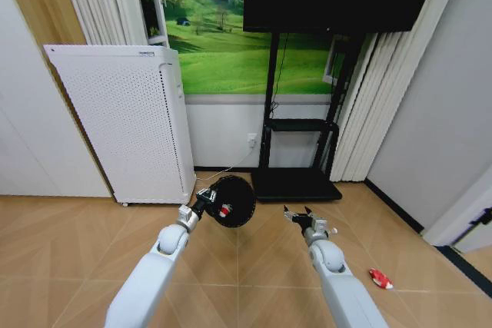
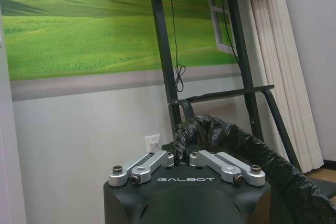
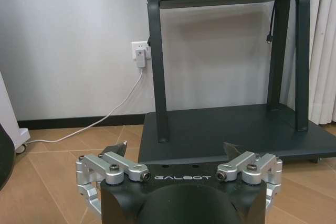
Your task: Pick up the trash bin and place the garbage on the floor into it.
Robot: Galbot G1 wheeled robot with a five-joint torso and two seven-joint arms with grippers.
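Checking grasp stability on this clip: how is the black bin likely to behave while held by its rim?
The trash bin hangs tilted from the left hand, mouth toward the camera, so it seems light. Its crinkled liner looks floppy and may slip. A red-and-white item inside could spill.

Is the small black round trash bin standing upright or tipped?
Tipped. The small black round trash bin is held off the floor by the left gripper, its opening facing the head camera, with a red-and-white wrapper inside.

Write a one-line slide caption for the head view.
Left gripper holds the trash bin tilted, a red-and-white wrapper inside; right gripper open, red packet on floor.
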